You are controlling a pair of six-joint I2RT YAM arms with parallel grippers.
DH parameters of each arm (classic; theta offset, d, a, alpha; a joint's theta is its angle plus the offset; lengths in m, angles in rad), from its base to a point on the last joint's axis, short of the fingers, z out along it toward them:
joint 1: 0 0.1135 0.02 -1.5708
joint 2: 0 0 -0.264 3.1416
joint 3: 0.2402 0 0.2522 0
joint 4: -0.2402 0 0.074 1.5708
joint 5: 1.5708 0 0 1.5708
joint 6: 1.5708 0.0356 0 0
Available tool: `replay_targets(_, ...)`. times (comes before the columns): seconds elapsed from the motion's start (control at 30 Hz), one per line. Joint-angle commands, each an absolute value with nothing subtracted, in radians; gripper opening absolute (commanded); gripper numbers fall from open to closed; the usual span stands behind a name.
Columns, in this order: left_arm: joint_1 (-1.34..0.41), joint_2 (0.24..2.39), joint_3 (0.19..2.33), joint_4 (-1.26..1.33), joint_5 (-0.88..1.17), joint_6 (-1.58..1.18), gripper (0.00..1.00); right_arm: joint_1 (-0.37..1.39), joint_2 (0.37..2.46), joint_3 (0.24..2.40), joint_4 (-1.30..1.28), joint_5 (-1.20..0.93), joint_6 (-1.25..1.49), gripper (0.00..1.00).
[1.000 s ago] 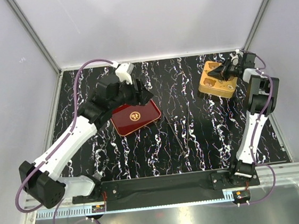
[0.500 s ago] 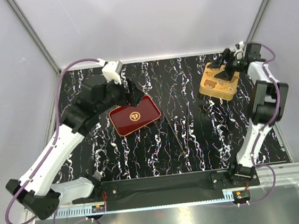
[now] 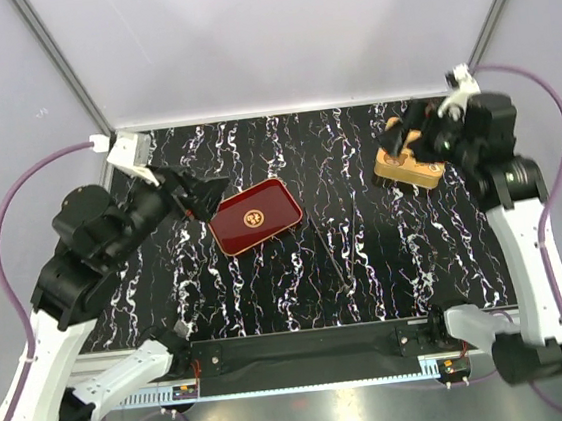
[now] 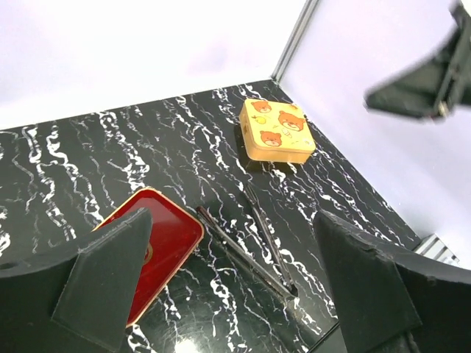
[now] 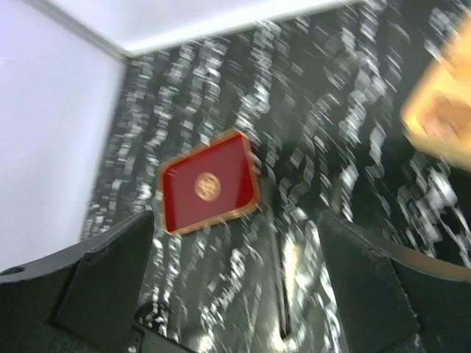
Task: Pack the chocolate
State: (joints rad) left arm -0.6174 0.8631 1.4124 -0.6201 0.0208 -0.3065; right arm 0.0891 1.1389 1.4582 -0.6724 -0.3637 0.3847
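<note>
No chocolate shows as loose lumps in any view. The golden box [image 4: 276, 131] stands at the back right [image 3: 410, 170], and I cannot tell whether the brown bear faces on its top are print or pieces. My right gripper [image 3: 405, 142] hovers open over the box's far edge, with nothing between its fingers [image 5: 235, 287]. The red tray [image 3: 255, 216] with its gold emblem lies left of centre. It is also in the left wrist view [image 4: 158, 239] and, blurred, in the right wrist view [image 5: 210, 187]. My left gripper [image 3: 202, 197] is open and empty, raised just left of the tray [image 4: 235, 294].
Thin dark tongs [image 3: 331, 250] lie on the black marbled table [image 3: 387, 260] between tray and box, and show in both wrist views [image 4: 250, 246] [image 5: 280, 272]. White walls and metal posts close in the table's back and sides.
Both arms have pulled up and back. The left gripper moved left off the tray and opened wider. The right gripper lifted from the box and went from shut to open.
</note>
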Motion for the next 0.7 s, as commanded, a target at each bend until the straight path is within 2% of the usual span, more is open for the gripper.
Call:
replay_targets(0.0,-0.615,0.825,1.368,-0.643,-0.037,-0.290,0.99,0.077,1.009,1.341,-0.758,-0.209,0.364,1.00)
replay_targets(0.17,-0.615,0.755,1.255,-0.634,-0.075,-0.313,0.99,0.075,0.850,1.241,-0.822,-0.195,0.314,1.00)
replay_targets(0.67,-0.615,0.693,1.150,-0.650,-0.090,-0.341,0.99,0.075,0.788,1.186,-0.813,-0.267,0.345,1.00)
